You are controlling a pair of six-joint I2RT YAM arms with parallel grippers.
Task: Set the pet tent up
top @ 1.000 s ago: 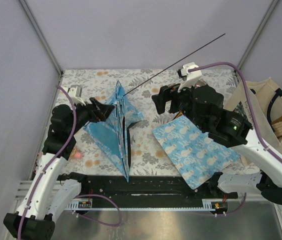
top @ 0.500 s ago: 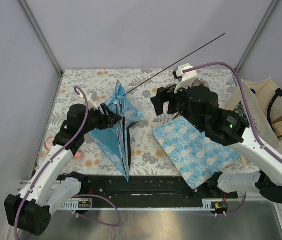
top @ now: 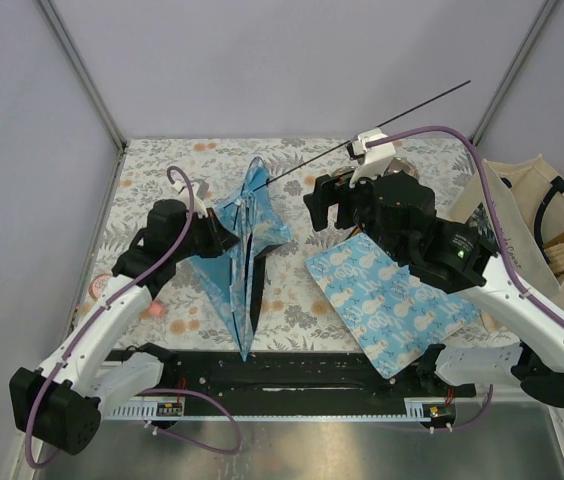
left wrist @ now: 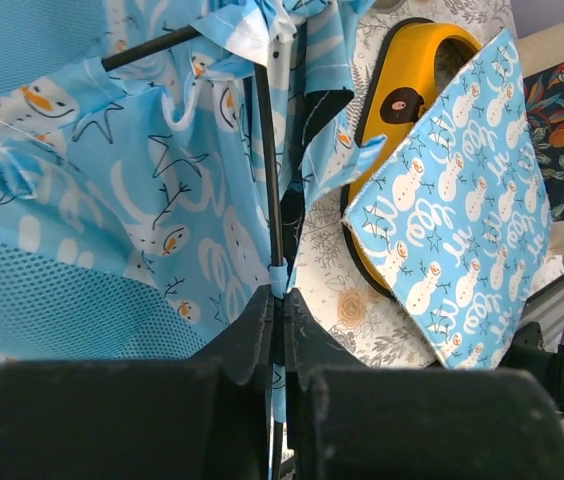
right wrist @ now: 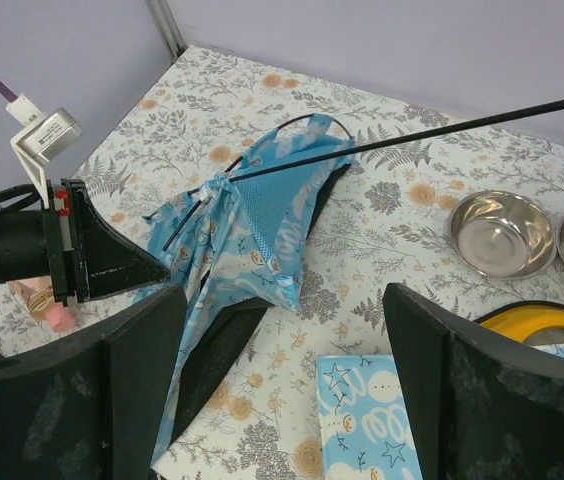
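Your floral-covered table fills the middle of the scene. To its right, off the edge, a cream tote bag stands open.

On the left half of the table you have the pet tent. It is collapsed into a narrow, crumpled blue shape that runs from the far middle down to a point at the near edge. One long pole sticks out of its far end and slants away to the far right, above the table.

To the right of the tent, well apart from it, the flat snowman-print mat lies at an angle. In the left wrist view its far corner covers part of a yellow object.

Your right gripper hangs above the table between the tent and the mat. Its fingers are spread wide with nothing in them.

Your left gripper presses into the tent's left side. Its jaws are closed tight on a thin black pole of the tent, just where a blue fabric loop wraps it.

Two steel bowls sit side by side at the far right of the table. A small pink item lies near the left edge, beside your left arm.
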